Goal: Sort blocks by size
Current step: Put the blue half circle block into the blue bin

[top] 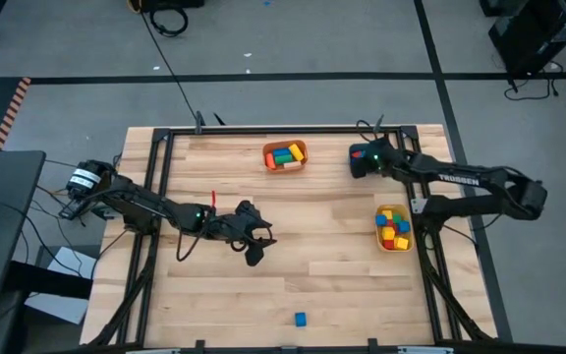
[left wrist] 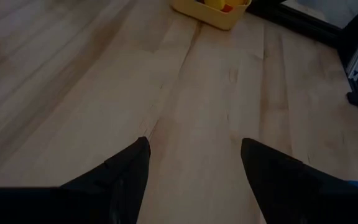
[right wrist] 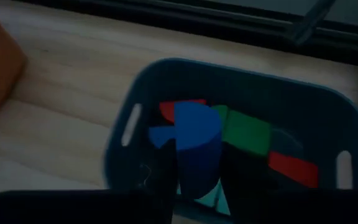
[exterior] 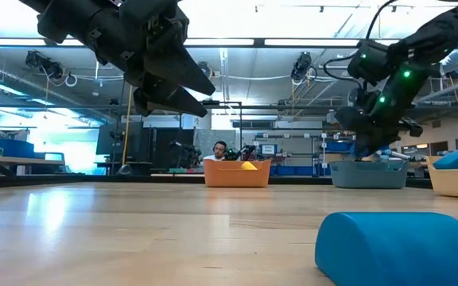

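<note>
Right gripper (top: 362, 157), upper right of the high view, over the teal bin (right wrist: 241, 81) – a blue block (right wrist: 194, 146) between its fingers; gripped or just let go, cannot tell. Left gripper (top: 255, 241), mid-left, fingers (left wrist: 126, 174) spread wide, empty. Other blocks: orange bin (top: 285, 155), yellow bin (top: 393, 228), one blue block (top: 301, 319) loose at bottom centre. Risk – a half-loosened block could snag, tip and land outside the bin

My table (top: 342, 246) is pale wood in planks, smooth with a soft sheen, framed in dark matt metal. The orange bin (top: 285, 155), the yellow bin (top: 393, 227) and the teal bin (right wrist: 166, 81) under my right gripper (right wrist: 194, 186) look like smooth plastic. The blocks (right wrist: 244, 130) look solid and matt.
</note>
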